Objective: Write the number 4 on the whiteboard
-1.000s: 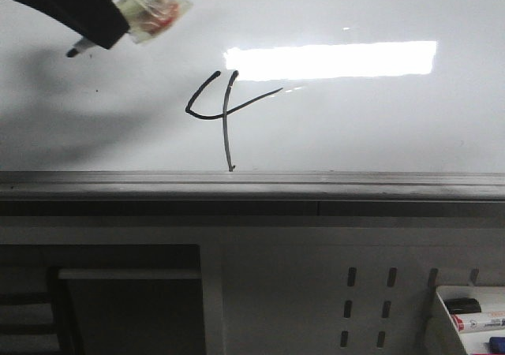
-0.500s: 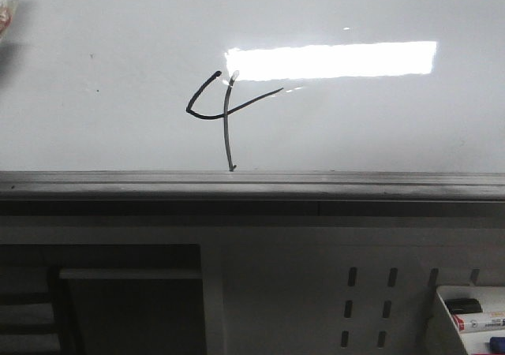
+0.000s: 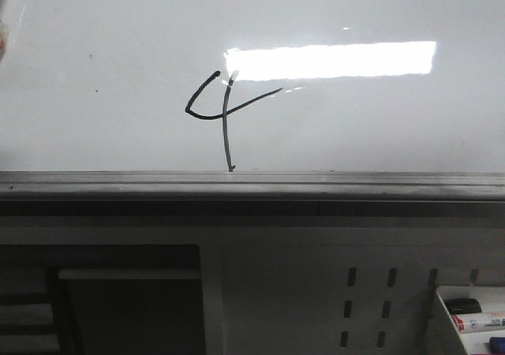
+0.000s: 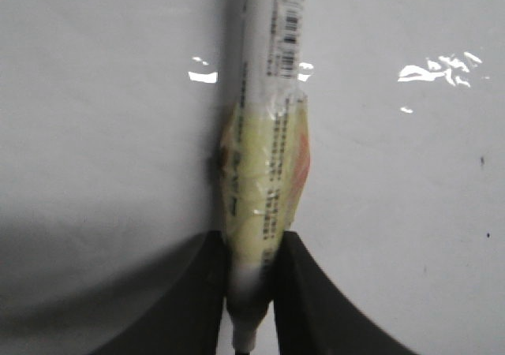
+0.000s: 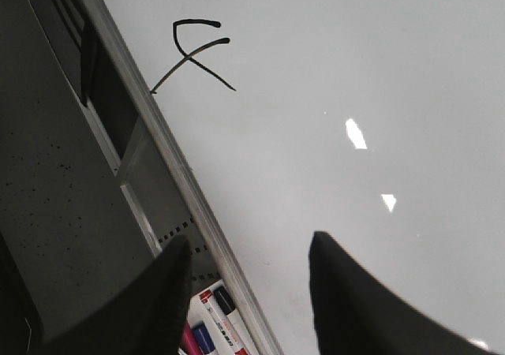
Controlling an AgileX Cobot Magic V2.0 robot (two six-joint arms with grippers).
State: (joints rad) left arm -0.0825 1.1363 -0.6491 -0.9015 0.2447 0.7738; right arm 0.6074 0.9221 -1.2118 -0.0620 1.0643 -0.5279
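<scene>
The number 4 (image 3: pixel 226 110) is drawn in thin black line on the glossy whiteboard (image 3: pixel 379 126), its stem reaching down to the grey bottom rail (image 3: pixel 316 183). It also shows in the right wrist view (image 5: pixel 193 51). My left gripper (image 4: pixel 251 248) is shut on a white marker (image 4: pixel 268 134) wrapped in yellowish tape, held in front of bare whiteboard (image 4: pixel 102 95); it is out of the front view. My right gripper (image 5: pixel 248 241) is open and empty, hovering over the whiteboard (image 5: pixel 355 71) near its rail (image 5: pixel 170 154).
A grey perforated panel (image 3: pixel 316 276) lies below the rail, with a dark opening (image 3: pixel 126 300) at the lower left. A white tray (image 3: pixel 439 323) at the lower right holds several markers (image 5: pixel 217 323). A bright light reflection (image 3: pixel 331 59) crosses the board.
My left gripper with the marker has moved out of the front view past the upper left corner. The drawn 4 is unchanged.
</scene>
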